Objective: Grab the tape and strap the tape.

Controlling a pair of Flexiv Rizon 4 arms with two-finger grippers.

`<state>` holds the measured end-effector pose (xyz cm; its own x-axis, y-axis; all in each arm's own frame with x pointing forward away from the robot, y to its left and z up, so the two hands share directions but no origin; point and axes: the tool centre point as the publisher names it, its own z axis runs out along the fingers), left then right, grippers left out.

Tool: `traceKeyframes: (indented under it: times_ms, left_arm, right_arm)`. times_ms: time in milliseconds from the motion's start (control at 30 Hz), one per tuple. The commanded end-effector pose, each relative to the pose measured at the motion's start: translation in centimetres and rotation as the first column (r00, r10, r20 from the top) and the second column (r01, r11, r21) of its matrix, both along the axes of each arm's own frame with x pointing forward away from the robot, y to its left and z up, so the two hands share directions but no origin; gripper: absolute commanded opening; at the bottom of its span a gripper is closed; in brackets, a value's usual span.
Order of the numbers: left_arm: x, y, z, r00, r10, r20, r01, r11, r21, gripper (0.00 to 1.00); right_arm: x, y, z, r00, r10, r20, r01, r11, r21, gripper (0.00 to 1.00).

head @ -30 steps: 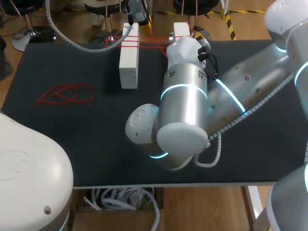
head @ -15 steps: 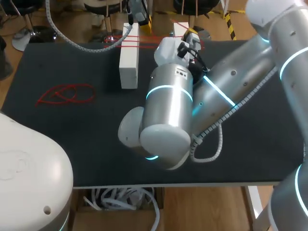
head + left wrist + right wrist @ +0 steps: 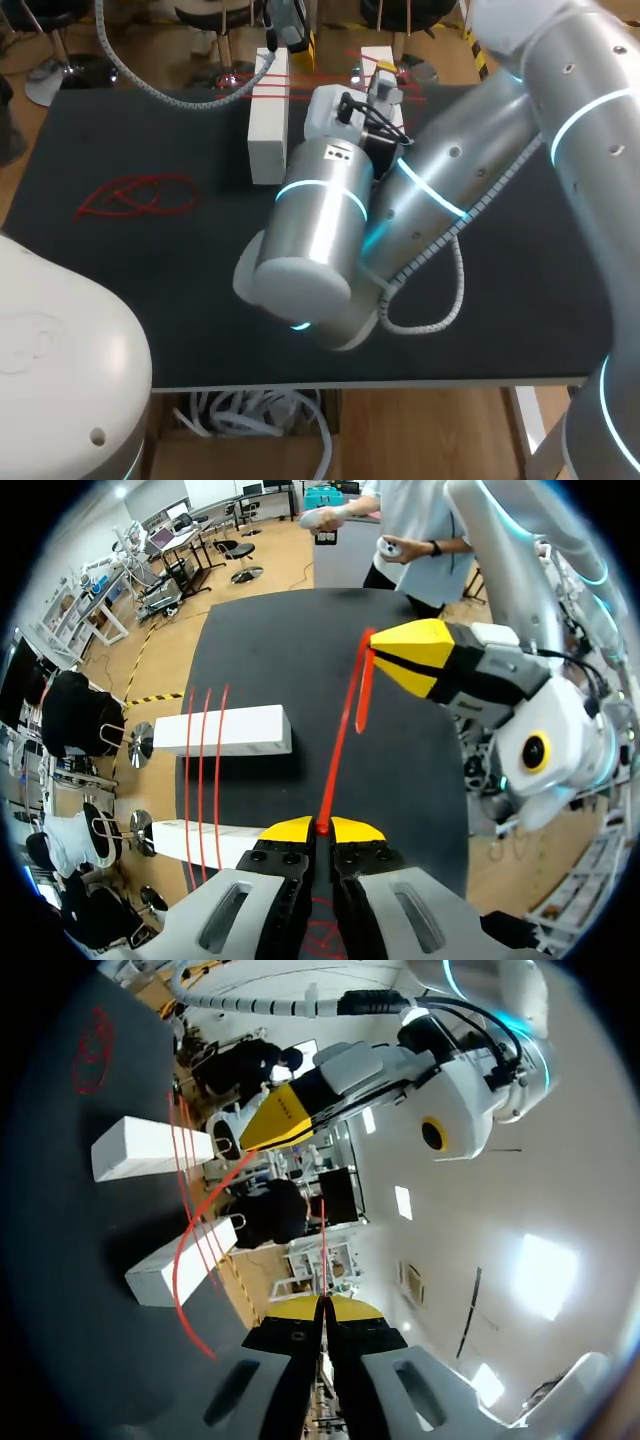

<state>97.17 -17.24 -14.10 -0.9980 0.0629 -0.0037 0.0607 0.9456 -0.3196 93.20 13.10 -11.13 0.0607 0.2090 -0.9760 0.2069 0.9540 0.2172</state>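
Now, with the left gripper and right gripper both pinched shut on the red tape strung between them, keep hold of it while looping it over the white blocks at the table's 12 o'clock.

The right arm is made of fat, shiny silver tubes with glowing light-blue rings and round white caps, and a grey ribbed cable runs along its side. The left arm has a smooth white shell. Both arms end in black fingers with bright yellow tips.
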Motion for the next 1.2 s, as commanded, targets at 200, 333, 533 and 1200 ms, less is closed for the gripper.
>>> traceKeyframes:
  times_ms: [200,333,533,1200]
  left_arm:
    - [0.0,0.0,0.1,1.0,0.002,-0.001,-0.002,1.0,0.004,0.0]
    - [0.0,0.0,0.1,1.0,0.002,-0.001,-0.002,1.0,0.004,0.0]
    - [0.0,0.0,0.1,1.0,0.002,-0.001,-0.002,1.0,0.004,0.0]
    - [0.0,0.0,0.1,1.0,0.002,-0.001,-0.002,1.0,0.004,0.0]
  right_arm:
    - [0.9,1.5,0.0,1.0,-0.021,-0.023,0.018,0.992,-0.124,0.0]
    - [1.1,2.0,0.1,1.0,0.005,-0.026,-0.01,0.986,-0.164,0.0]
    - [1.2,2.3,0.2,0.999,0.021,-0.037,-0.029,0.975,-0.219,0.0]
    - [1.4,3.3,-0.5,0.999,0.005,-0.045,-0.017,0.964,-0.266,0.0]
